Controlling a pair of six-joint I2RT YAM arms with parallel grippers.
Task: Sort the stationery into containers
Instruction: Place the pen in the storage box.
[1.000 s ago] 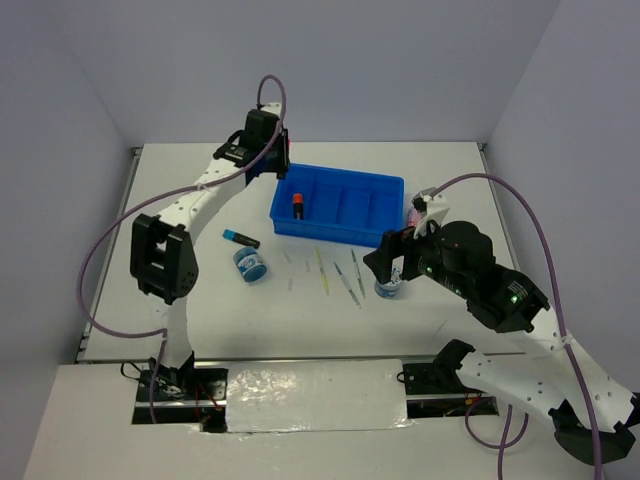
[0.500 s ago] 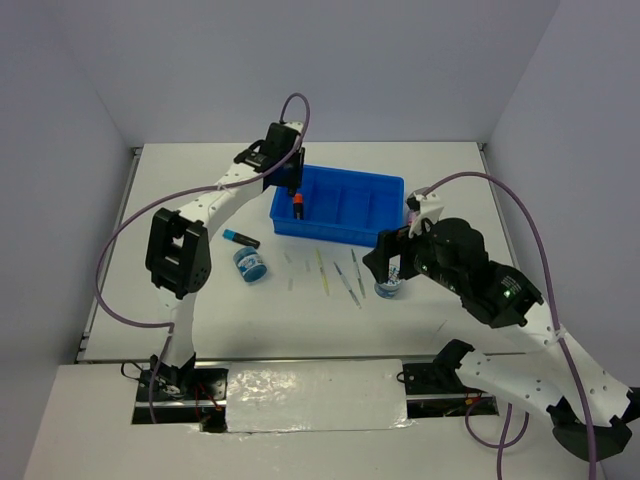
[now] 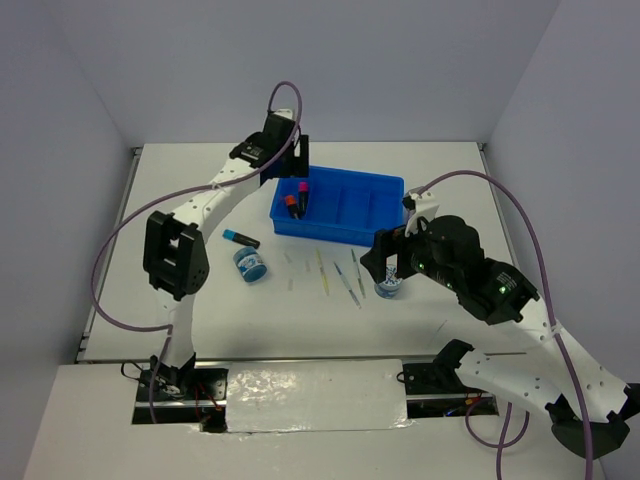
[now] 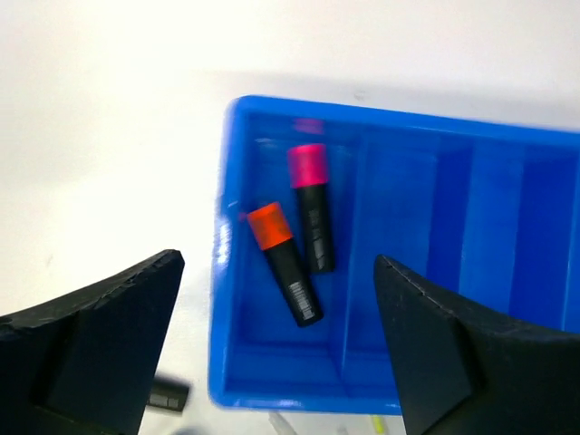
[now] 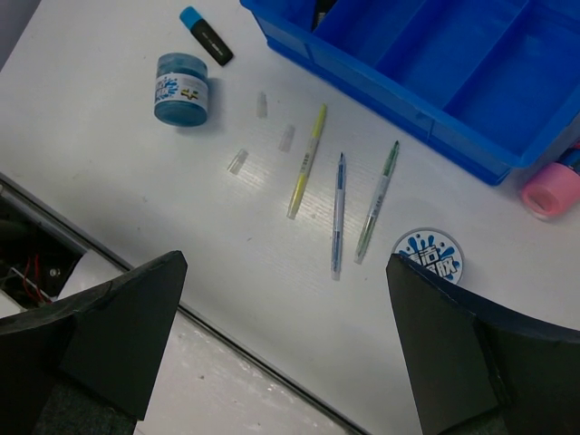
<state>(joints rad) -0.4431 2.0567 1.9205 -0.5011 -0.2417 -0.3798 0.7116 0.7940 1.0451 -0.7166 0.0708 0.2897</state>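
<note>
Fingers of the left gripper and right gripper are spread wide and empty, the left pair framing an orange-capped highlighter and a pink-capped highlighter in the blue tray, the right pair framing three thin pens, probably light, stiff and slippery, best pinched mid-barrel, a round jar crowding the nearest.

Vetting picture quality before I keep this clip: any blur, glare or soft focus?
Left wrist: tray and markers slightly blurred. Right wrist: pens sharp, its jaws dark silhouettes. Top view: even light, glare on the shiny strip at the near edge.
</note>
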